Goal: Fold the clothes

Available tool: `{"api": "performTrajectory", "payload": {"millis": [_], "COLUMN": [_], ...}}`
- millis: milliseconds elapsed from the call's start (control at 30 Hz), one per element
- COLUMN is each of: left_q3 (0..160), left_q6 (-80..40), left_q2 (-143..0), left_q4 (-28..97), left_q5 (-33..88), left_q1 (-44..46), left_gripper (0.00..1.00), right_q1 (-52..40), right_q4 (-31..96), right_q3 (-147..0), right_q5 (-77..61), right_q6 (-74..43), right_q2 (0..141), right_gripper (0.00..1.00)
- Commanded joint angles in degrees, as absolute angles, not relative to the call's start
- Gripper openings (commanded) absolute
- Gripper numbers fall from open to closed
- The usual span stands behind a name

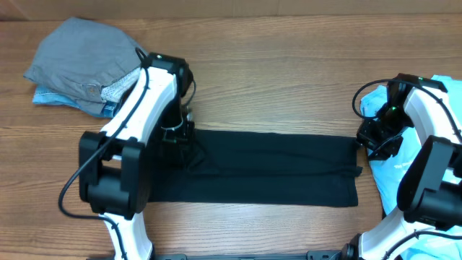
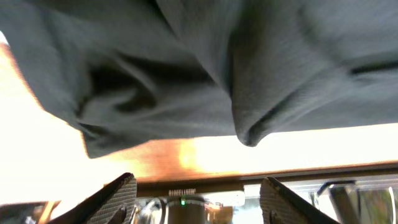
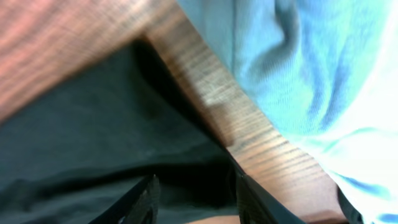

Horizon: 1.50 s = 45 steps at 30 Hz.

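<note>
The black T-shirt (image 1: 267,167) lies folded into a long flat strip across the middle of the table. My left gripper (image 1: 178,139) is at its left end. In the left wrist view the gripper (image 2: 199,196) is open and empty, and the rumpled black cloth (image 2: 205,68) lies just beyond the fingertips. My right gripper (image 1: 369,141) is at the strip's right end. In the right wrist view its fingers (image 3: 199,196) are open over the edge of the black cloth (image 3: 93,137). The light blue T-shirt (image 1: 387,182) lies under the right arm and also shows in the right wrist view (image 3: 298,68).
A pile of grey and blue folded clothes (image 1: 83,61) sits at the back left corner. A strip of bare wooden table (image 3: 242,118) separates the black shirt from the light blue one. Both arm bases stand at the table's front edge.
</note>
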<state>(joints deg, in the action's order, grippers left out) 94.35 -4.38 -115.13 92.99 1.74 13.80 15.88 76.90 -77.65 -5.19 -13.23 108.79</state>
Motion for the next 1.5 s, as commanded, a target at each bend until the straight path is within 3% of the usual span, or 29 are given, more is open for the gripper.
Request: {"api": "performTrajectory", "payload": {"millis": [0, 133, 333, 567, 667, 933, 1000, 1100, 1133, 1467], "left_q3": [98.39, 98.28, 93.10, 84.23, 81.17, 78.43, 77.52, 77.36, 77.43, 80.14], "left_q6": [-4.69, -3.33, 0.84, -3.05, -5.08, -6.50, -6.52, -7.31, -7.60, -27.97], "left_q2": [-109.14, -107.98, -108.33, -108.49, -108.49, -108.49, -108.49, -108.49, -108.47, -105.56], "left_q4": [91.92, 88.36, 81.47, 75.57, 72.25, 67.24, 65.71, 67.16, 68.66, 87.09], "left_q5": [1.32, 2.70, 2.46, -2.76, -5.23, -6.26, -5.28, -5.17, -5.67, -11.05], "left_q1": [12.49, 12.82, 17.26, 21.34, 21.82, 21.89, 21.89, 21.89, 21.87, 18.94], "left_gripper": [0.71, 0.75, 0.70, 0.68, 0.62, 0.57, 0.47, 0.18, 0.04, 0.04], "right_q1": [16.21, 16.21, 16.21, 16.21, 16.21, 16.21, 16.21, 16.21, 16.21, 16.21], "right_q4": [75.75, 73.73, 72.69, 72.88, 72.66, 72.64, 72.64, 72.66, 72.66, 72.69], "right_q3": [-80.49, -80.55, -80.55, -80.55, -80.55, -80.55, -80.55, -80.55, -80.55, -80.55], "right_q5": [-8.80, -13.17, -18.15, -18.15, -18.15, -18.15, -18.15, -18.13, -18.13, -18.13], "right_q6": [-11.68, -11.51, -11.51, -11.51, -11.49, -11.49, -11.49, -11.46, -11.44, -10.57], "right_q2": [102.96, 98.26, 94.06, 93.86, 93.86, 93.86, 93.86, 93.86, 93.86, 93.86], "right_gripper": [0.44, 0.45, 0.49, 0.49, 0.49, 0.49, 0.49, 0.49, 0.49, 0.49]}}
